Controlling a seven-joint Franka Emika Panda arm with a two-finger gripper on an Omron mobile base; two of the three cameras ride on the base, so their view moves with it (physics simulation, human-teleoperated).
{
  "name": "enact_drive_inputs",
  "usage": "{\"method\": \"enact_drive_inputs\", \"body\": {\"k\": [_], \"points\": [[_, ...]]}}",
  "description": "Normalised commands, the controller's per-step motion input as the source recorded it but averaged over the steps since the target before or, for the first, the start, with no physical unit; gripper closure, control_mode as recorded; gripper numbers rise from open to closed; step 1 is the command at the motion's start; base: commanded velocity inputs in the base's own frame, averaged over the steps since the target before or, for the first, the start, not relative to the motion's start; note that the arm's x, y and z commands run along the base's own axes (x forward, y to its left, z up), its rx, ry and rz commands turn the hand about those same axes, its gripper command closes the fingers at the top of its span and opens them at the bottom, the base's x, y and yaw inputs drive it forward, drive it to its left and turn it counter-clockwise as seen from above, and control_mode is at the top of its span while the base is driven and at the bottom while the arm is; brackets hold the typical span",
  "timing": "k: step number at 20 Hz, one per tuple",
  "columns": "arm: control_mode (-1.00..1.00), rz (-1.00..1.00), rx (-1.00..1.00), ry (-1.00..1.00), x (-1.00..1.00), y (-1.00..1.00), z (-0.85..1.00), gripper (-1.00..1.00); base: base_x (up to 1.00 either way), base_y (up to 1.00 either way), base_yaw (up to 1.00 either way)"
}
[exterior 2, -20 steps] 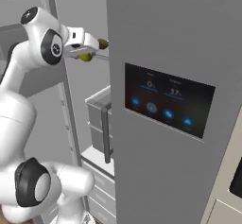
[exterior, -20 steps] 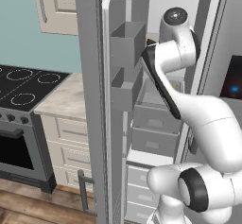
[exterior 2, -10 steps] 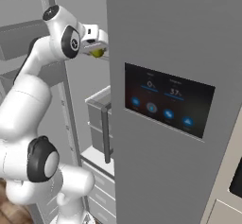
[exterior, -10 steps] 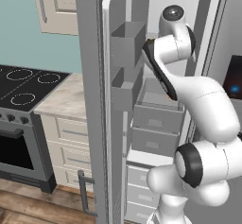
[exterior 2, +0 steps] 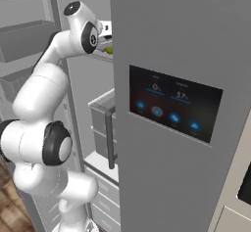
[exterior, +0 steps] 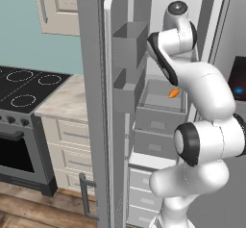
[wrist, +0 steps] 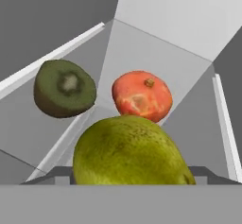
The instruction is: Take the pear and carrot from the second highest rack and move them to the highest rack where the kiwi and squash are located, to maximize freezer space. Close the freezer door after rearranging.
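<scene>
A yellow-green pear (wrist: 128, 152) fills the foreground of the hand view, held in my gripper (exterior 2: 109, 44), which is shut on it. The pear (exterior 2: 110, 50) shows as a small green patch under the hand, at the level of the highest rack. Just beyond it on that rack (wrist: 142, 53) lie a halved kiwi (wrist: 64, 88) on the left and a round orange-red squash (wrist: 142, 95) in the middle. An orange carrot (exterior: 174, 93) lies on the second highest rack, below my arm. My fingertips show on either side of the pear.
The freezer door (exterior: 117, 107) stands open on the left with grey door bins (exterior: 129, 43). The shut right door with its display panel (exterior 2: 174, 108) is close beside my arm. Grey drawers (exterior: 156, 123) sit below the racks. A stove (exterior: 21, 85) and counter (exterior: 65, 99) lie further left.
My arm has swung up and deeper into the freezer, carrying the pear from in front of the compartment to the highest rack beside the kiwi and squash.
</scene>
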Motion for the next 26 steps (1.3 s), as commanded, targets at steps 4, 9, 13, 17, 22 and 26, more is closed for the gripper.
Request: {"method": "enact_drive_inputs", "body": {"k": [4,9,13,17,22,26], "points": [[-1.0,0.0,0.01,0.07,0.66,-0.15,-0.17,1.0,0.0,0.0,0.0],[-1.0,0.0,0.0,0.0,0.59,-0.08,-0.35,1.0,0.0,0.0,0.0],[-1.0,0.0,0.0,0.0,0.35,0.0,-0.53,1.0,0.0,0.0,0.0],[-1.0,0.0,0.0,0.0,0.24,-0.04,-0.51,1.0,0.0,0.0,0.0],[-1.0,0.0,0.0,0.0,0.24,-0.03,-0.56,1.0,0.0,0.0,0.0],[-1.0,0.0,0.0,0.0,0.35,0.0,-0.59,1.0,0.0,0.0,0.0]]}}
